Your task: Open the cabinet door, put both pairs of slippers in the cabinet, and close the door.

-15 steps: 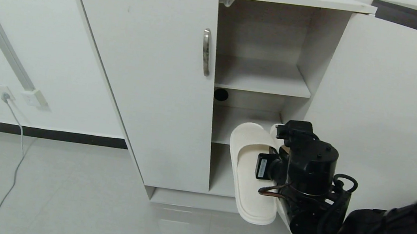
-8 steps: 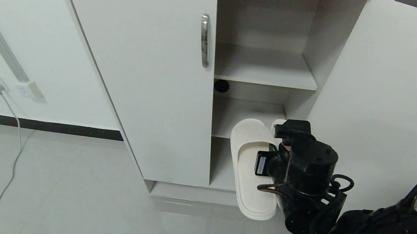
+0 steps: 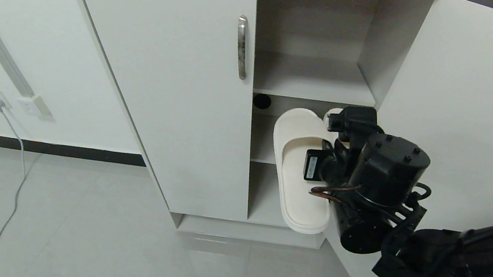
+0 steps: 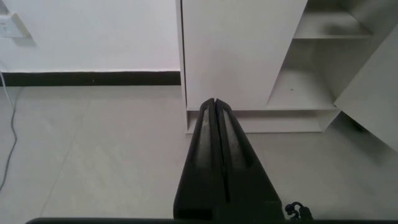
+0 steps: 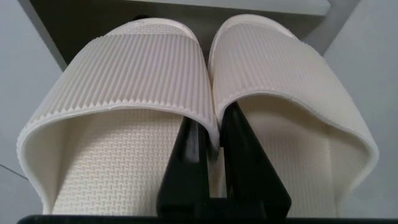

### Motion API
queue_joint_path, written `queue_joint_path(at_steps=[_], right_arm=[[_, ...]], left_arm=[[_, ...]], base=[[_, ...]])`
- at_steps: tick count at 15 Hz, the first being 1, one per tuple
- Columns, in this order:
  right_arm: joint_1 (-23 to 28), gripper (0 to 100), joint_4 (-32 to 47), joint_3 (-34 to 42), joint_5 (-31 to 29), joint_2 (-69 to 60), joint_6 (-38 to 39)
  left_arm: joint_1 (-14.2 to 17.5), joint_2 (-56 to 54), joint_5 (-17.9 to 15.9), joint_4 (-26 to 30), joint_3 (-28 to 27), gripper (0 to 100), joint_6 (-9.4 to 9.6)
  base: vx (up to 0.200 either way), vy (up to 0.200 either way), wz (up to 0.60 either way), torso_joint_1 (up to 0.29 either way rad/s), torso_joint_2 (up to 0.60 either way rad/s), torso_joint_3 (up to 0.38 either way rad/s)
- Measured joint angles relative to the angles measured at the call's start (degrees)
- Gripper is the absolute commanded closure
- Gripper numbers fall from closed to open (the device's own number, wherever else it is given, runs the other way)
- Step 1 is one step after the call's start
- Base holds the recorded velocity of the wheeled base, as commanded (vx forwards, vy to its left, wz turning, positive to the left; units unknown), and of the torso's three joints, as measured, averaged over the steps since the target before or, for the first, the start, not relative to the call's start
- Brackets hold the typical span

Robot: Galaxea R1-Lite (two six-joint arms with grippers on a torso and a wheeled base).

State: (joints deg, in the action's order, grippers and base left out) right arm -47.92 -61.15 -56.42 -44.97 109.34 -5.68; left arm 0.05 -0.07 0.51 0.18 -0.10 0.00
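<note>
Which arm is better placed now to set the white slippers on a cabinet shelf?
Right. The right end effector is shut on the white slippers, held just before the open compartment's middle shelf. The left end effector is shut, empty, low over the floor.

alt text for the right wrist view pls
The right tool is shut on a pair of white ribbed slippers, one finger inside each, pinching their touching inner walls so they sit side by side. Past the toes is the shadowed inside of the open cabinet.
</note>
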Motion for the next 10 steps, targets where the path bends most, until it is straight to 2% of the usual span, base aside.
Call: queue_joint_path(at_steps=[2,5,7,10], right_arm=[[-0.04,100,3.45,-2.58,0.09,-0.13,0.54],[0.93,100,3.51,-1.4,0.3,2.84,6.52],[2.67,100,2.83,-0.88,0.66,5.79,7.7],[4.07,100,2.33,-2.01,1.18,9.05,7.86]], left_arm=[[0.02,0.0,0.0,0.0,0.0,100,0.1],[0.02,0.0,0.15,0.0,0.0,100,0.02],[0.02,0.0,0.15,-0.02,0.0,100,0.07],[0.0,0.0,0.17,0.0,0.0,100,0.07]], base=[[0.0,0.0,0.0,0.0,0.0,0.0],[0.0,0.0,0.0,0.0,0.0,0.0],[0.0,0.0,0.0,0.0,0.0,0.0],[0.0,0.0,0.0,0.001,0.01,-0.141]])
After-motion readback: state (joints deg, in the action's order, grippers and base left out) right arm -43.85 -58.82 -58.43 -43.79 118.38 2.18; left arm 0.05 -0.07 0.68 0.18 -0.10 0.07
